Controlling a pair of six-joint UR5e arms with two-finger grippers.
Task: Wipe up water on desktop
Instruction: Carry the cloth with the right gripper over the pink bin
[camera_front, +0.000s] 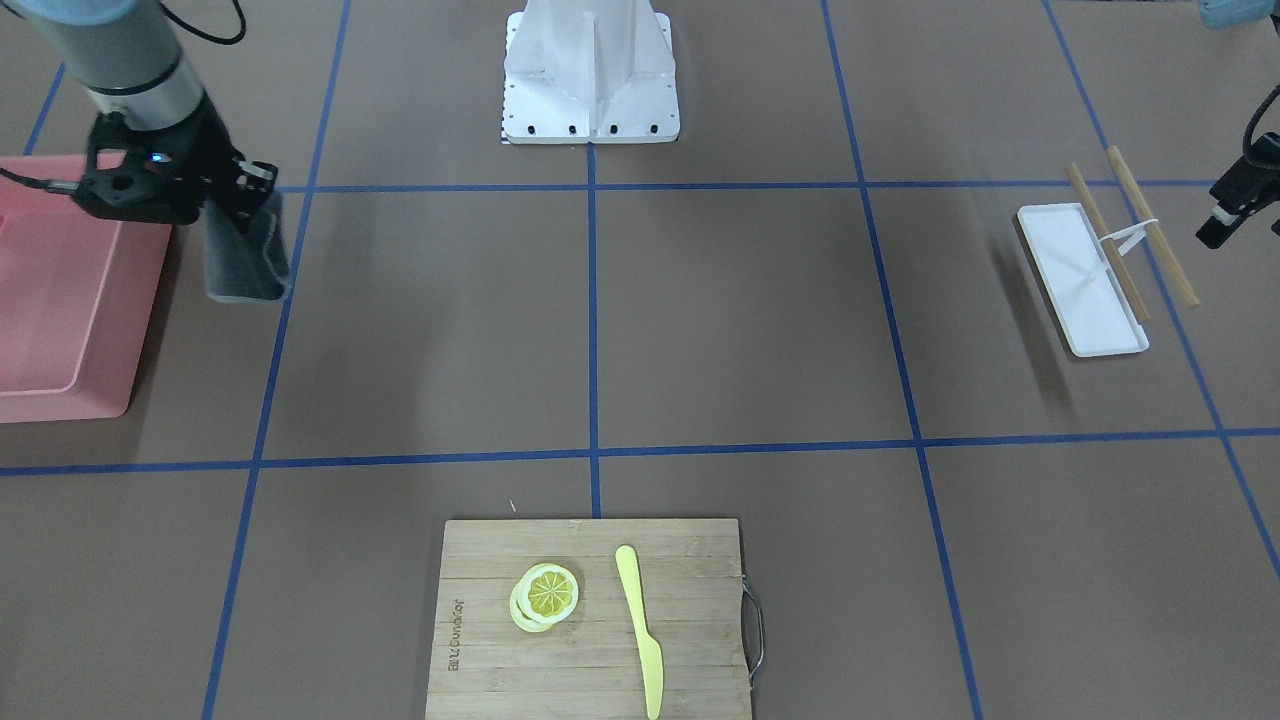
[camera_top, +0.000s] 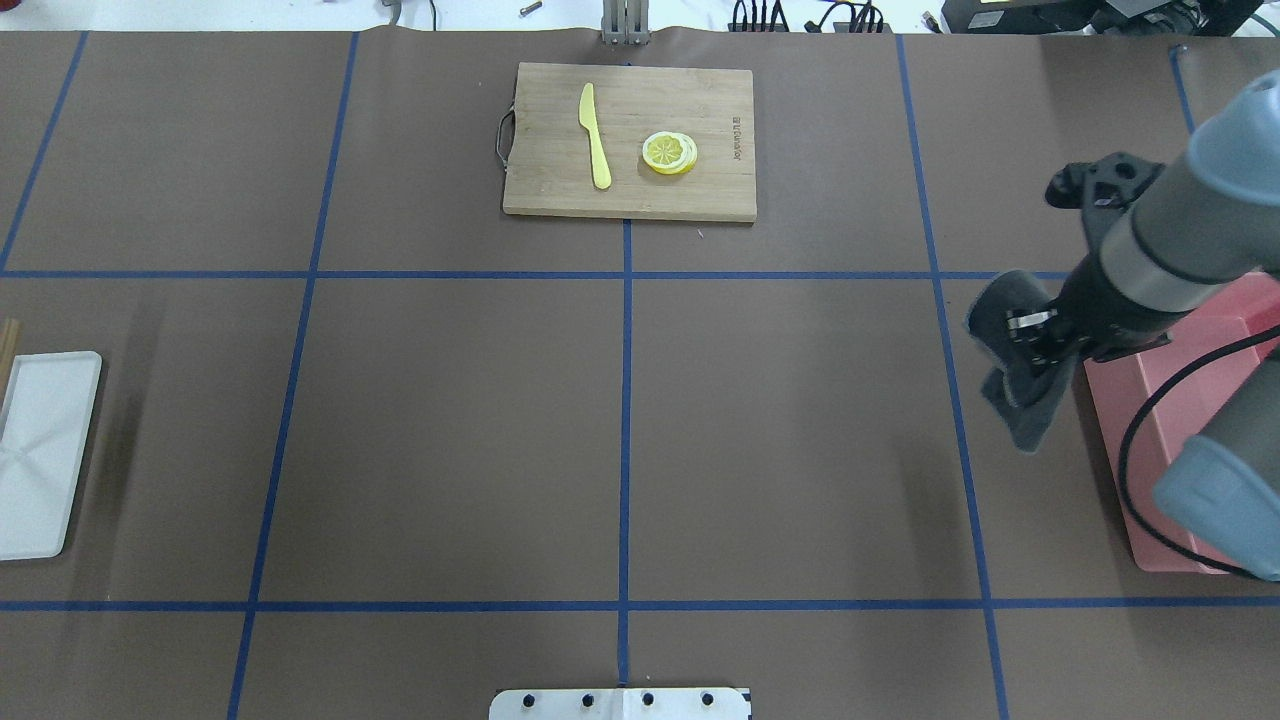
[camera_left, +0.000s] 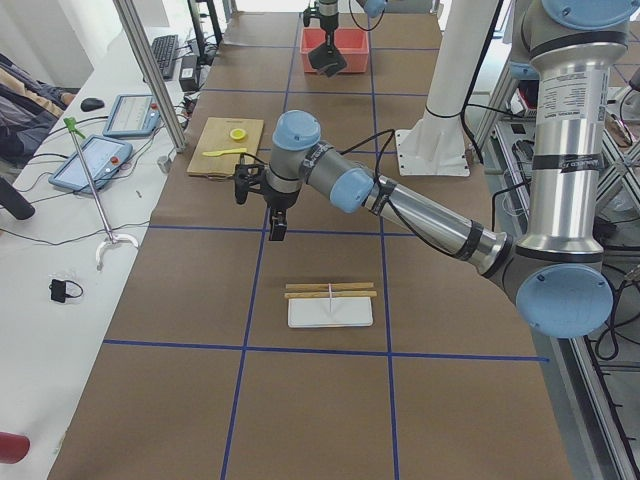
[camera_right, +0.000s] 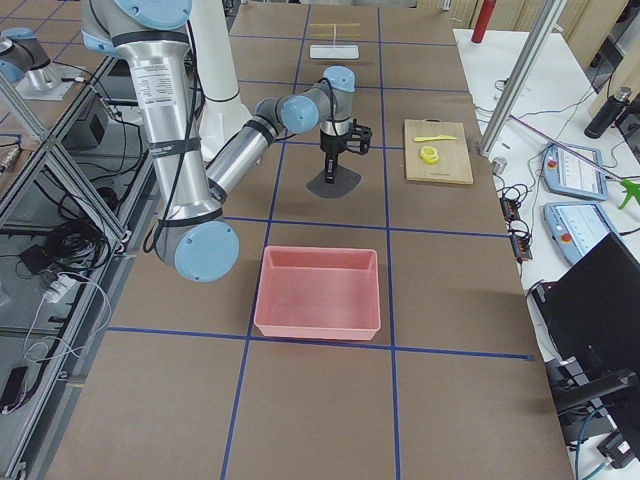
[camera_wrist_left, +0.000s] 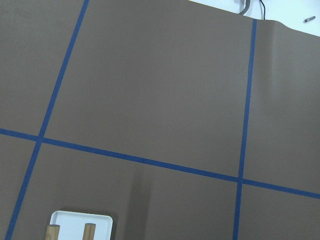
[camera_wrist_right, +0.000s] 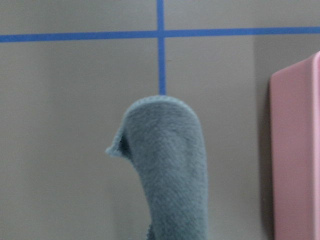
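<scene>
My right gripper (camera_front: 245, 190) is shut on a grey cloth (camera_front: 245, 262), which hangs down from it beside the pink bin. The cloth also shows in the overhead view (camera_top: 1020, 400) and the right wrist view (camera_wrist_right: 170, 170). Its lower end is well above the brown desktop (camera_front: 740, 320). I see no water on the desktop (camera_top: 780, 430). My left gripper (camera_front: 1222, 215) hovers at the view's edge beside the white tray; it is open.
A pink bin (camera_front: 60, 300) stands next to the right gripper. A bamboo cutting board (camera_front: 690, 640) at the far side holds a lemon slice (camera_front: 547, 595) and a yellow knife (camera_front: 640, 625). A white tray (camera_front: 1080, 285) with chopsticks (camera_front: 1150, 225) lies under the left arm.
</scene>
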